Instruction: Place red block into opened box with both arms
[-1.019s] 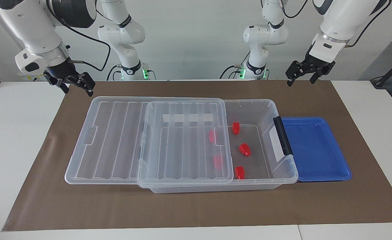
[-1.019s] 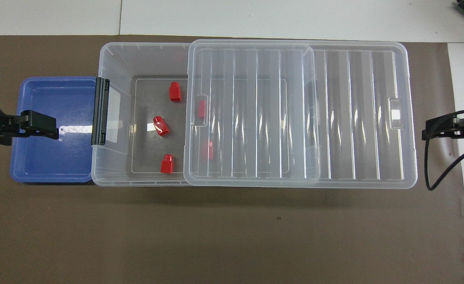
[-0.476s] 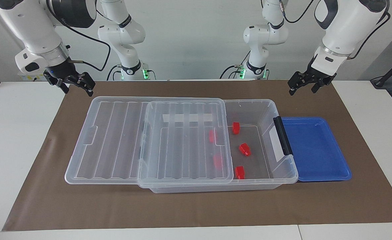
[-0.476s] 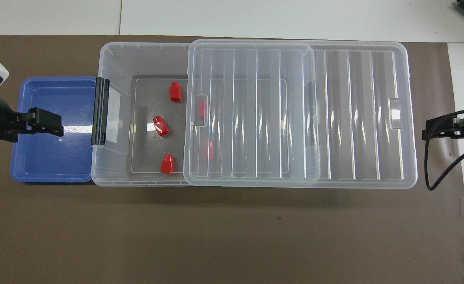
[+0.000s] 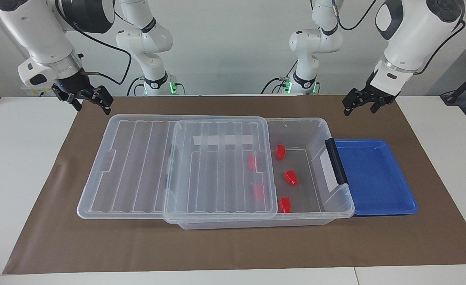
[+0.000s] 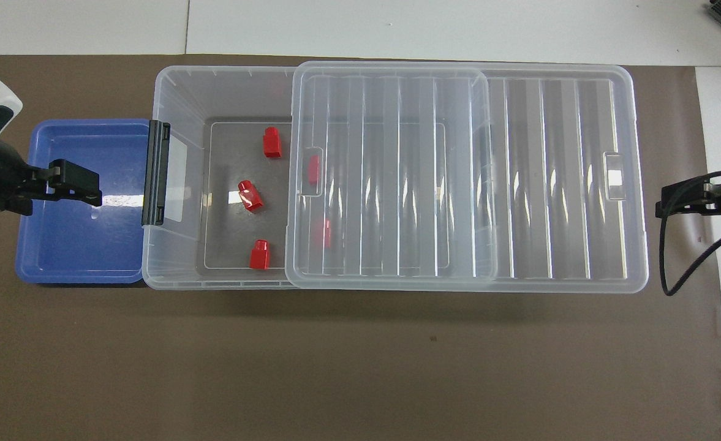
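The clear box (image 5: 337, 207) lies lengthwise on the mat. Its ribbed lid (image 5: 217, 170) is slid toward the right arm's end, leaving the end by the black latch (image 5: 336, 160) uncovered. Three red blocks (image 5: 280, 152) (image 5: 291, 177) (image 5: 284, 204) rest on the uncovered floor, and two more (image 5: 252, 161) (image 5: 258, 191) show through the lid. My left gripper (image 5: 359, 107) hangs open and empty in the air, over the blue tray (image 6: 78, 245) in the overhead view. My right gripper (image 5: 93, 106) waits open and empty above the mat beside the lid's overhanging end.
The shallow blue tray (image 5: 375, 178) sits against the box's latch end, toward the left arm's end, with nothing in it. A brown mat (image 5: 233, 245) covers the table under everything. The right arm's black cable (image 6: 679, 263) loops down beside the lid.
My left gripper has come down a little and drifted slightly toward the box over the blue tray. The right arm, box, lid and blocks have not moved.
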Controlling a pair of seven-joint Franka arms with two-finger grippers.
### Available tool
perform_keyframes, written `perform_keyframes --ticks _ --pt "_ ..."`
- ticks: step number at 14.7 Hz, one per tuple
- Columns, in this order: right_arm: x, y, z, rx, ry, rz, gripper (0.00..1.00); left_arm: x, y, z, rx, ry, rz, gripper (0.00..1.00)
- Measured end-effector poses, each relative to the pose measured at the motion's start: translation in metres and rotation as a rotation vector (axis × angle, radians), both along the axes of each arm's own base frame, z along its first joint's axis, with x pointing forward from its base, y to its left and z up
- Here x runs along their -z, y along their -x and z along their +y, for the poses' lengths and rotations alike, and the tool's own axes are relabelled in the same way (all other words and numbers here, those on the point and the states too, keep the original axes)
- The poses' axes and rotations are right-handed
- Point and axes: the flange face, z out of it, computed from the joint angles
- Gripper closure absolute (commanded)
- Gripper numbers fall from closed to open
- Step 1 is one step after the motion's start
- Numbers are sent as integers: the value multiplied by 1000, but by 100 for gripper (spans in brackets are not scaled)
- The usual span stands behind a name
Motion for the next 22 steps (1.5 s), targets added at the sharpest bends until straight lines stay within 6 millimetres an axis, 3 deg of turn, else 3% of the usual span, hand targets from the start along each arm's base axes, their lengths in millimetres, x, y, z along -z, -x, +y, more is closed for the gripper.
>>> perform_keyframes --ticks 5,15,16,17,19,22 --pt "0 0 0 0 0 0 0 -1 -2 14 62 5 -9 0" --pt "0 0 0 0 0 0 0 -3 -8 18 98 -26 -52 0" --pt "0 0 0 -1 0 0 10 -3 -8 18 99 -27 -52 0" --pt "0 0 -1 -17 -1 1 44 -3 -8 18 100 -27 -52 0" --pt "2 -4 -4 -87 -1 -29 97 -3 -8 18 100 -27 -52 0" --pt "27 -9 -31 -177 7 -83 100 -3 -8 18 101 -27 -52 0"
